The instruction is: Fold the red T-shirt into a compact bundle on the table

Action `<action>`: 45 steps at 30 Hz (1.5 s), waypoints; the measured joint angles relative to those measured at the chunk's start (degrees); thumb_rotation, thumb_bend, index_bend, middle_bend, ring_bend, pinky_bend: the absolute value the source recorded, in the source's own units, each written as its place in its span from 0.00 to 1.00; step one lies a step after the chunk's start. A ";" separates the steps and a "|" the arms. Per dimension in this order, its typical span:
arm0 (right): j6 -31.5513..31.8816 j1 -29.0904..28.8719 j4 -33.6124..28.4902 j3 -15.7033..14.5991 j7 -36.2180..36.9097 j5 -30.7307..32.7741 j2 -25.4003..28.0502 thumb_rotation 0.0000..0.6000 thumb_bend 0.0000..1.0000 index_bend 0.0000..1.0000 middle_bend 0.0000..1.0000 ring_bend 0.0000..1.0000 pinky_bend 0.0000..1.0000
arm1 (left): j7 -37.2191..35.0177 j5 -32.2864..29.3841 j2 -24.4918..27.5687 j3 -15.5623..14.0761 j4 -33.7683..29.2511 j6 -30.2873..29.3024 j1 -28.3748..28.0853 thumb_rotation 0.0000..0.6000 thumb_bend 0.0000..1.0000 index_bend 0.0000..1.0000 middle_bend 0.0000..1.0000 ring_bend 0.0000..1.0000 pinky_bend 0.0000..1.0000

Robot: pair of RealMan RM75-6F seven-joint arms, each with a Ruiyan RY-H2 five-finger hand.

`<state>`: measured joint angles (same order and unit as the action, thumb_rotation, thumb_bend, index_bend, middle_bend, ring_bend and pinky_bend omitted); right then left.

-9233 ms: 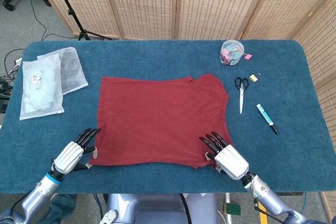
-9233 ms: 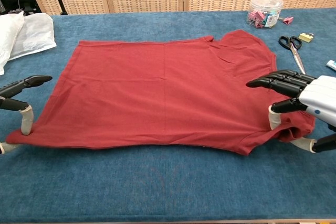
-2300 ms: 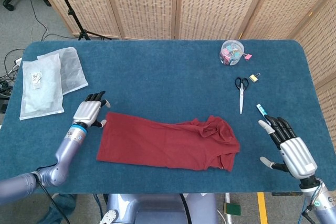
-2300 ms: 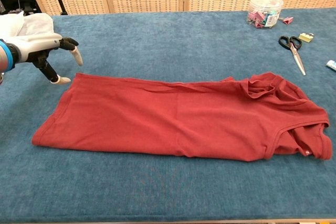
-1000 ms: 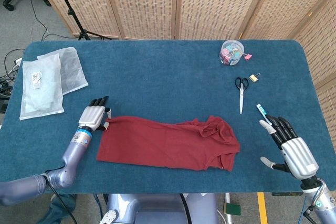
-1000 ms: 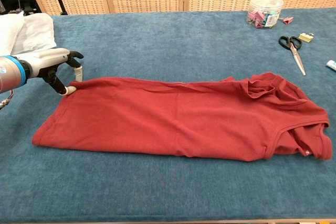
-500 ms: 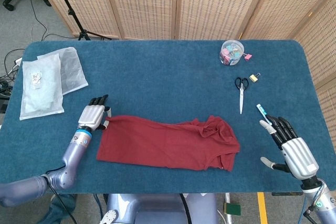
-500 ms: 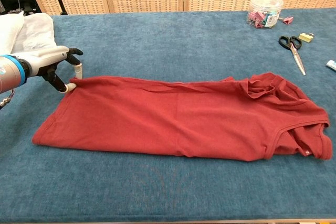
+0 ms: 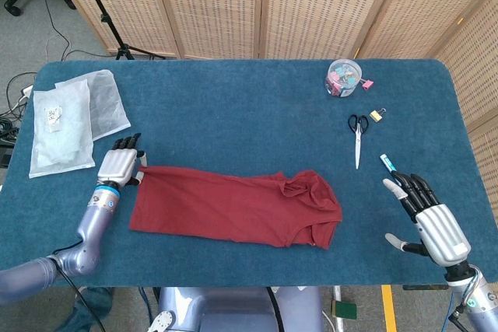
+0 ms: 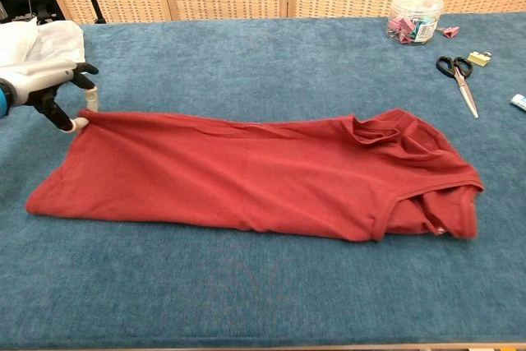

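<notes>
We find the red T-shirt (image 9: pixel 233 207) folded to a long band, lower centre of the bench (image 9: pixel 249 99). The left hand (image 9: pixel 118 166) pinches its upper-left corner; the right hand (image 9: pixel 432 221), lower right, is spread and empty. We judge dragging the shirt further left comes next.

Wicker folding screens (image 9: pixel 296 5), grey floor (image 9: pixel 35 33)

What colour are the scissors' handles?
Black; the scissors show best in the chest view.
</notes>
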<state>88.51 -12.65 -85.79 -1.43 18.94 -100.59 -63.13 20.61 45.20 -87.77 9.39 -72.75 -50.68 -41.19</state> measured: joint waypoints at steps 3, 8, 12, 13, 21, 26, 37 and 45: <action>-0.03 0.01 -0.05 0.00 -0.10 -0.04 0.00 1.00 0.19 0.00 0.00 0.00 0.00 | 0.13 -0.49 1.54 0.05 0.21 0.24 0.30 1.00 0.72 0.73 0.00 0.00 0.00; -0.14 0.00 -0.20 -0.01 -0.31 -0.11 -0.01 1.00 0.18 0.00 0.00 0.00 0.00 | 0.91 -1.79 5.15 0.01 0.09 0.77 0.82 1.00 0.72 0.73 0.00 0.00 0.00; -0.16 0.05 -0.40 -0.09 -0.55 -0.24 0.03 1.00 0.18 0.00 0.00 0.00 0.00 | 2.70 -4.02 7.89 -0.34 0.16 1.30 1.10 1.00 0.73 0.74 0.00 0.00 0.00; -0.16 0.06 -0.43 -0.11 -0.60 -0.28 0.03 1.00 0.18 0.00 0.00 0.00 0.00 | 3.15 -4.75 8.37 -0.41 0.28 1.45 1.13 1.00 0.73 0.74 0.00 0.00 0.00; -0.37 0.06 -0.64 -0.20 -1.06 -0.45 -0.03 1.00 0.18 0.00 0.00 0.00 0.00 | 4.45 -9.84 11.38 -0.29 4.45 3.37 1.52 1.00 0.73 0.74 0.00 0.00 0.00; -0.54 0.04 -0.78 -0.26 -1.40 -0.51 -0.08 1.00 0.18 0.00 0.00 0.00 0.00 | 3.62 -10.79 11.78 -0.09 8.25 4.96 1.83 1.00 0.73 0.74 0.00 0.00 0.00; -0.68 0.08 -0.74 -0.24 -1.72 -0.44 -0.16 1.00 0.18 0.00 0.00 0.00 0.00 | -2.30 -9.91 8.90 0.74 20.65 12.58 2.22 1.00 0.73 0.74 0.00 0.00 0.00; -0.86 0.02 -0.78 -0.18 -1.57 -0.27 -0.10 1.00 0.19 0.00 0.00 0.00 0.00 | -3.81 -8.26 7.36 1.29 23.90 14.65 2.22 1.00 0.73 0.74 0.00 0.00 0.00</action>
<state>87.65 -12.63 -86.58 -1.62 17.37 -100.85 -63.24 16.80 36.94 -80.41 10.68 -48.85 -36.03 -38.96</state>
